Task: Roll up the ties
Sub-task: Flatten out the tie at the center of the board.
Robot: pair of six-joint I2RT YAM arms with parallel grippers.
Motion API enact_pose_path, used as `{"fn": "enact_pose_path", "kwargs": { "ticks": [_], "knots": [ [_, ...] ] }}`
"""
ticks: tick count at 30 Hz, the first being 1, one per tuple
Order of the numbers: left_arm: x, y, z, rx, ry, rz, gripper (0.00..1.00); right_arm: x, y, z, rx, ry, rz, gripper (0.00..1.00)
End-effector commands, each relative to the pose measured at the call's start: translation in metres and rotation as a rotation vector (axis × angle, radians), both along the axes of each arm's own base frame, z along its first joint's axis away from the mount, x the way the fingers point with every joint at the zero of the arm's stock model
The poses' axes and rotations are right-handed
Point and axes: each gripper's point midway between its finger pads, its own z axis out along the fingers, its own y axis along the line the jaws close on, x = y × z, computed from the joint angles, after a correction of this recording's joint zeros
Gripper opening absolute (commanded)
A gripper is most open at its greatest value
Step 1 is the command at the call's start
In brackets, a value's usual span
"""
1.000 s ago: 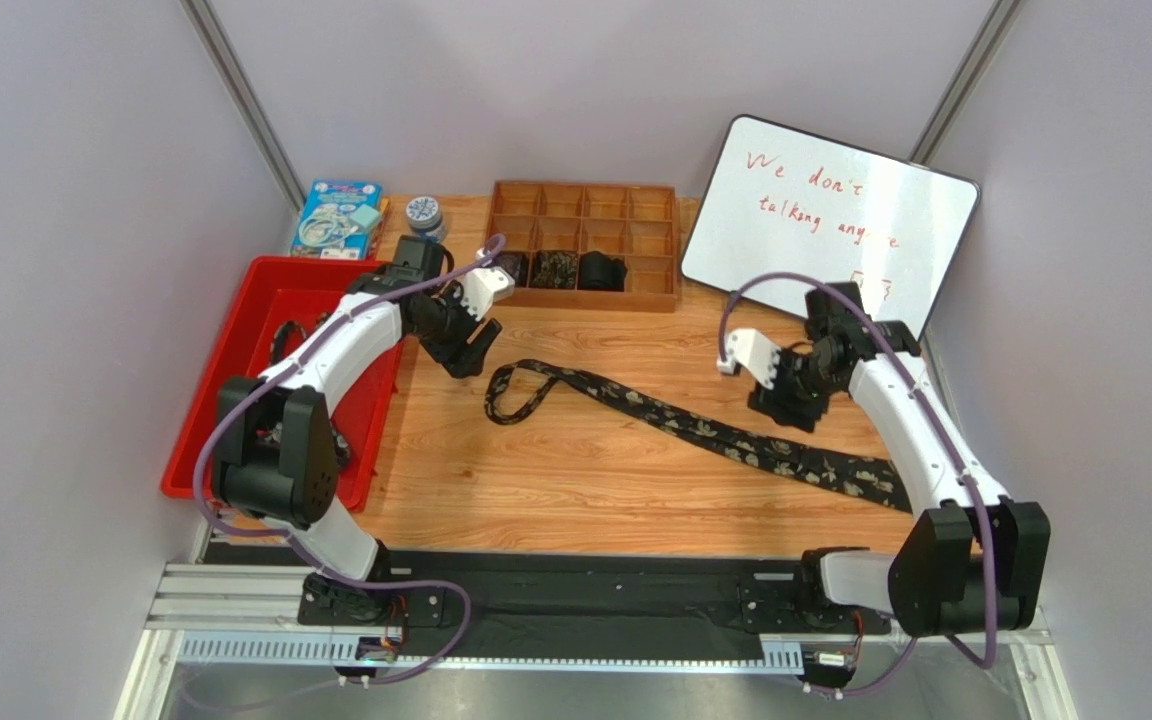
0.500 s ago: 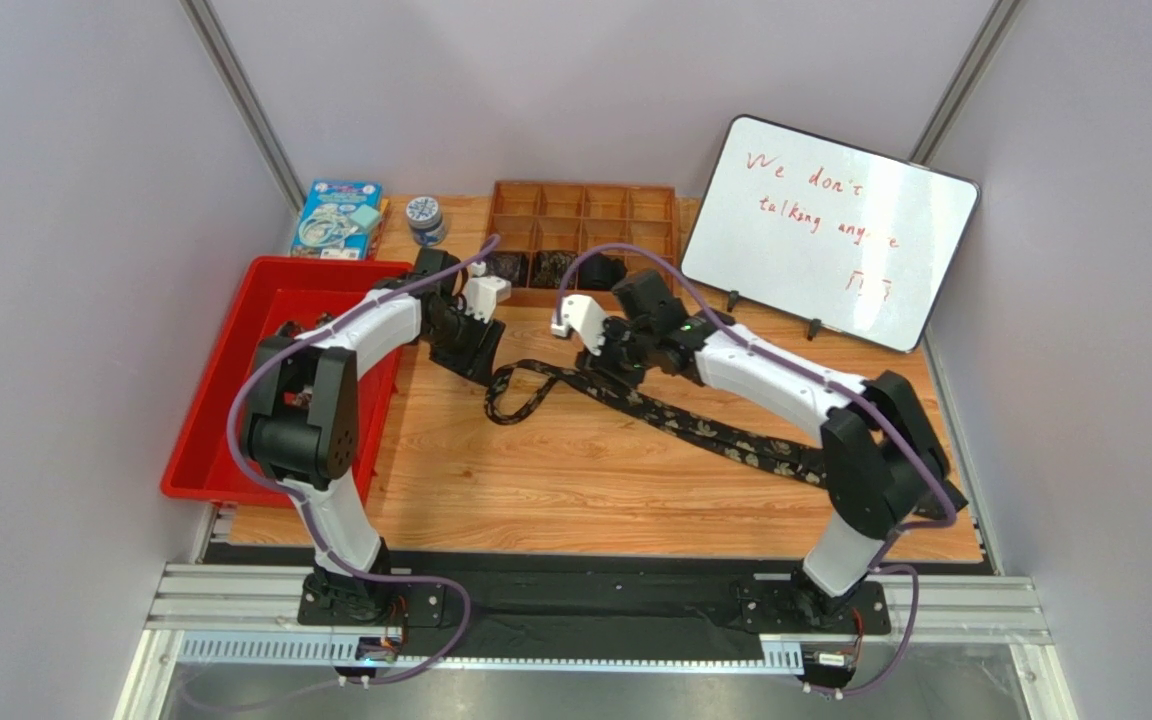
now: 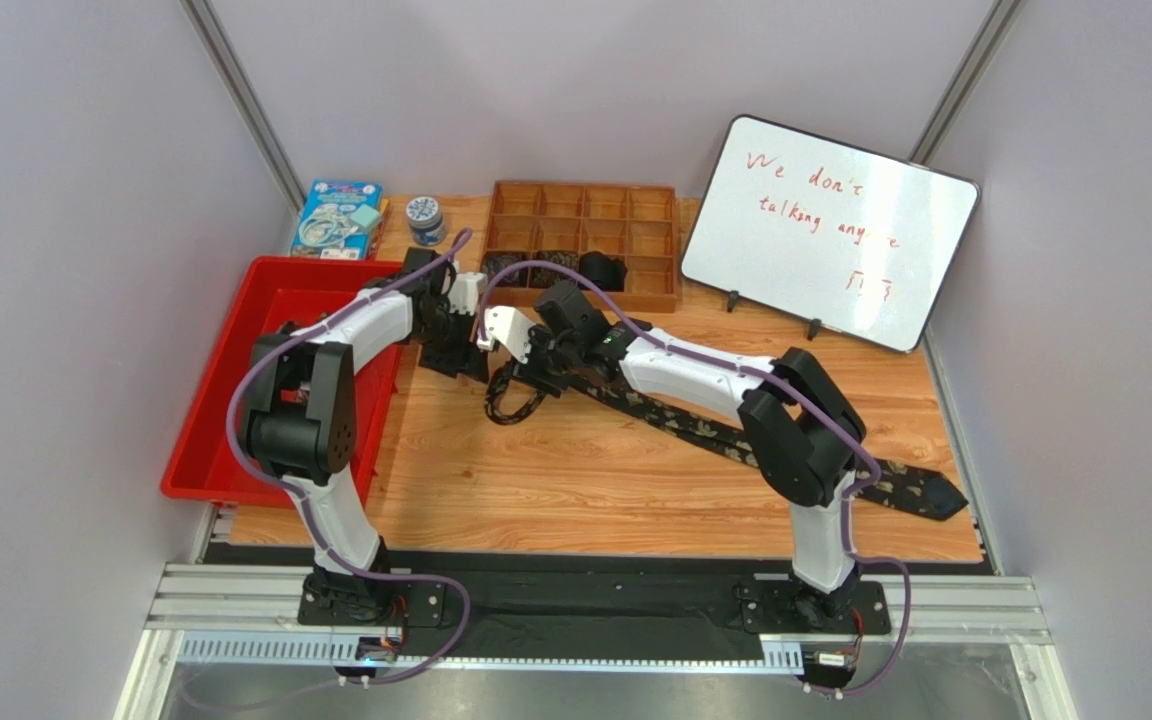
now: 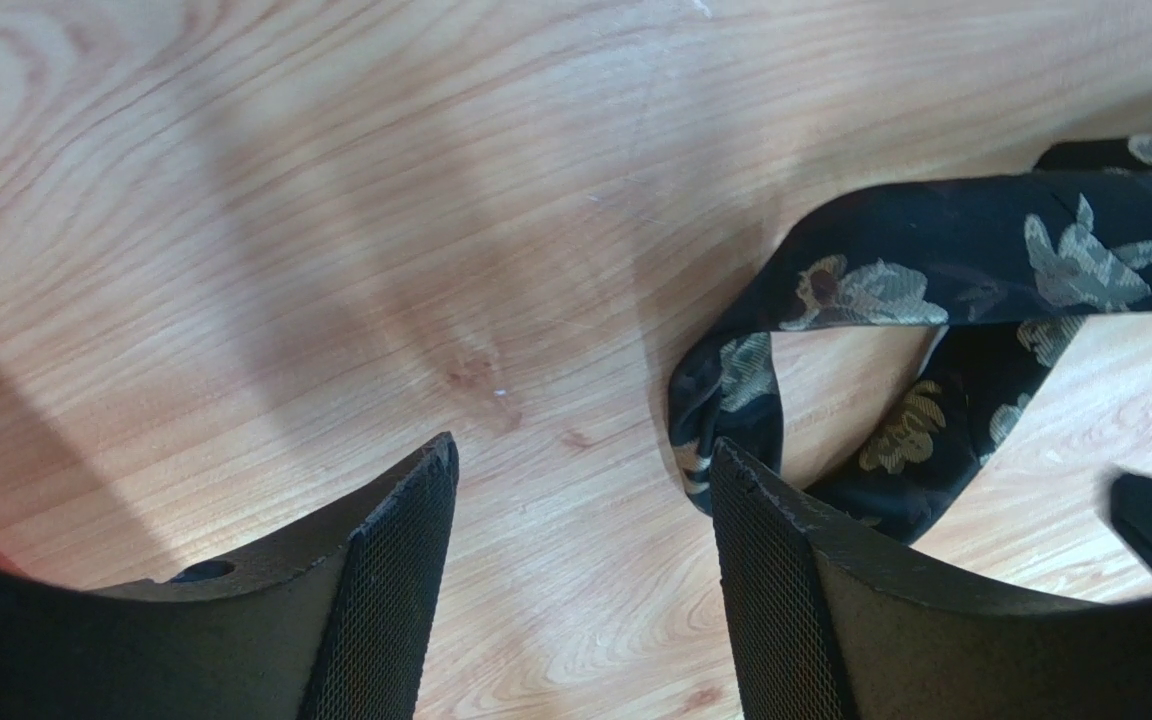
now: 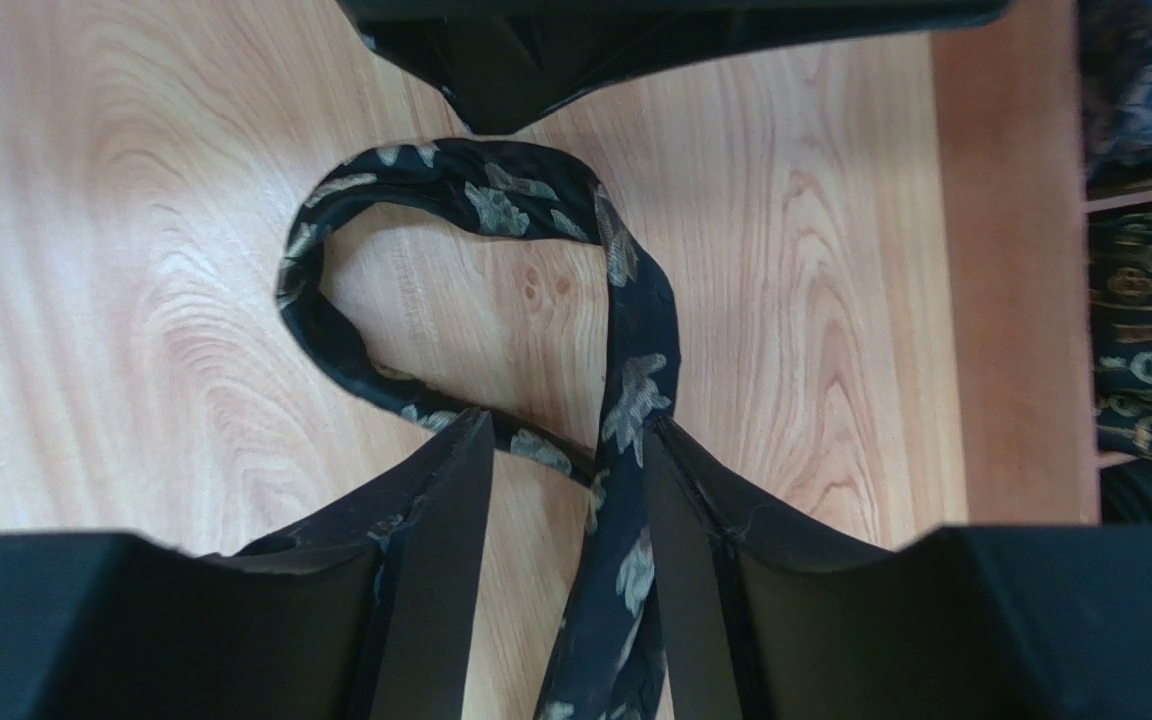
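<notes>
On the worktop (image 3: 567, 503), found tie (image 5: 630, 368) unrolled, merely looped at one end, left claw (image 4: 579, 458) open, empty, right claw (image 5: 567, 435) parted astride it, seemingly unclamped.

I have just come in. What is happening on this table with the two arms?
Both arms reach to the looped narrow end of a tie lying unrolled across the wooden table. The right gripper straddles the strip where it crosses itself, jaws open, not gripping. The left gripper hovers open over bare wood beside the loop. Rolling has not yet begun.
</notes>
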Motion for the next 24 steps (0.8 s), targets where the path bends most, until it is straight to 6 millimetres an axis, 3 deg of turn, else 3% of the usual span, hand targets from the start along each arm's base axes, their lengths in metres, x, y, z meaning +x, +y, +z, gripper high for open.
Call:
{"fn": "enact_pose_path", "kwargs": {
  "ticks": [1,5,8,9,12,17,22,24],
  "knots": [
    [0.004,0.001,0.014,-0.028,-0.035,0.062,0.69,0.025,0.016,0.005,0.014,-0.105,-0.013,0.44],
    [0.004,0.001,0.017,-0.048,-0.038,0.07,0.69,0.031,0.013,-0.005,-0.021,-0.131,-0.031,0.35],
    [0.002,0.0,0.017,-0.059,-0.039,0.067,0.69,0.038,0.011,0.002,-0.021,-0.172,-0.058,0.24],
    [0.002,-0.001,0.017,-0.061,-0.041,0.067,0.69,0.04,0.01,0.002,-0.027,-0.184,-0.063,0.14],
    [0.001,-0.005,0.018,-0.089,-0.052,0.067,0.69,0.047,0.008,0.018,-0.016,-0.224,-0.09,0.0],
    [0.011,-0.008,0.035,-0.128,-0.17,0.068,0.72,0.036,0.003,0.068,0.084,-0.251,-0.099,0.0],
    [0.022,-0.023,0.056,-0.236,-0.295,0.022,0.78,0.025,-0.006,0.094,0.132,-0.237,-0.122,0.0],
    [0.017,-0.028,0.056,-0.288,-0.316,-0.011,0.79,0.02,-0.009,0.105,0.145,-0.232,-0.116,0.0]
  ]
}}
